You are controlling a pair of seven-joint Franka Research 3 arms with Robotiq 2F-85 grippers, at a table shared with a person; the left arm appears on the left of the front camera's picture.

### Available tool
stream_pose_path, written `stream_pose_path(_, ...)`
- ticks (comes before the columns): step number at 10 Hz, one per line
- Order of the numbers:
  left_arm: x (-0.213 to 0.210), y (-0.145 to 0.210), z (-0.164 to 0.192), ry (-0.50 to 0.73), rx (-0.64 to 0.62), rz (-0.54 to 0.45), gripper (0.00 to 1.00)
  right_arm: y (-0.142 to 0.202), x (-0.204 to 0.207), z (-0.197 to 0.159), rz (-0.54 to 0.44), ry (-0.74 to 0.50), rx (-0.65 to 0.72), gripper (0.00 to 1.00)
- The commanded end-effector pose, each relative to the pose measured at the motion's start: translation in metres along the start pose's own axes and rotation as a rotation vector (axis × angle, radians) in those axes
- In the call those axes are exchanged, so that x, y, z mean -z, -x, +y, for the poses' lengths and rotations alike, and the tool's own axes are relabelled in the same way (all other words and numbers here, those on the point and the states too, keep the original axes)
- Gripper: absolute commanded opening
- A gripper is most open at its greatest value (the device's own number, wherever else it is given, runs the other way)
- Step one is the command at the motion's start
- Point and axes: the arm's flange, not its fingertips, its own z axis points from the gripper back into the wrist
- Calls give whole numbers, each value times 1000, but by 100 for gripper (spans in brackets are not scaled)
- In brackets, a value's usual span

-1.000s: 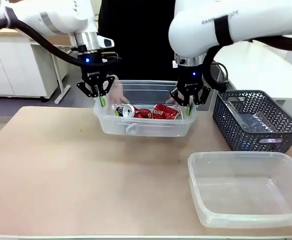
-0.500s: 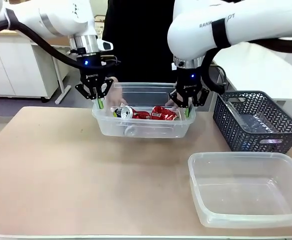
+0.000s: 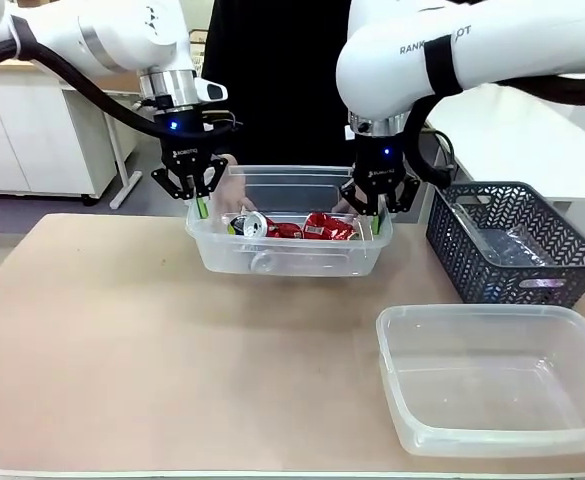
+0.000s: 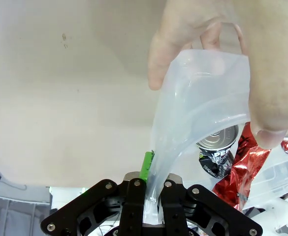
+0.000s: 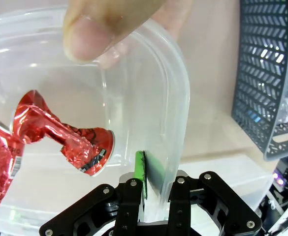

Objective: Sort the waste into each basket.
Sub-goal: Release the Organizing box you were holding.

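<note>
Grips the small clear basket (image 3: 292, 258) by both ends, at the far middle of the table (image 3: 122, 330); cannot tell whether its base rests on the tabletop or hangs just above it. Pinches the left end wall in the left gripper (image 3: 201, 203), jaws closed tight on the thin plastic, with a green pad (image 4: 146, 165) pressed to the wall's outer face. Pinches the right end wall likewise in the right gripper (image 3: 375, 216), jaws closed on the rim, with the green pad on the inner side, toward the contents. Holds, inside the basket, crushed red cans (image 3: 324, 226) lying along the bottom toward the right. Holds also a silver-topped can (image 3: 255, 224) with a dark body near the left end, touching the red ones. Shares the basket with the person across the table: the person's hand (image 3: 230, 186) curled over the rim at the far left corner, just beyond the left gripper, and the other hand (image 3: 344, 203) on the rim at the far right corner. Leaves to the right, apart from the basket, a dark grey lattice basket (image 3: 517, 215) with something clear and crumpled inside. Leaves nearer the front edge a large shallow clear tub (image 3: 472, 313).
</note>
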Motion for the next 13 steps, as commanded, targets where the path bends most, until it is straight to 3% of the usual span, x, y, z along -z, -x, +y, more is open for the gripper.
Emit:
stream_pose_path(1, -6, 0, -4, 25, -2, -14, 4, 2, 0, 2, 3, 4, -8, 5)
stream_pose_path(3, -6, 0, -4, 25, -2, -14, 4, 2, 0, 2, 3, 4, -8, 5)
stream_pose_path(4, 0, 0, 0, 0, 0, 0, 41, 0, 0, 0, 0, 0, 0, 49)
stream_pose_path(5, -6, -1, -5, -31, 1, -32, 63, 8, -6, -8, -65, -12, 31, 60)
stream_pose_path(6, -12, 1, -7, -22, 17, -57, 99, 11, -8, -12, -91, -27, 37, 100)
stream_pose_path(8, -20, 14, -1, 12, 6, -142, 100, 16, -15, -18, -152, -54, 62, 100)
stream_pose_path(9, -25, 25, 6, 32, 4, -200, 100, 21, -24, -23, -193, -86, 81, 85)
stream_pose_path(11, -37, 53, 21, 59, 13, -328, 100, 35, -52, -36, -248, -181, 135, 100)
stream_pose_path(13, -45, 71, 33, 105, 41, -403, 100, 45, -62, -46, -244, -246, 184, 100)
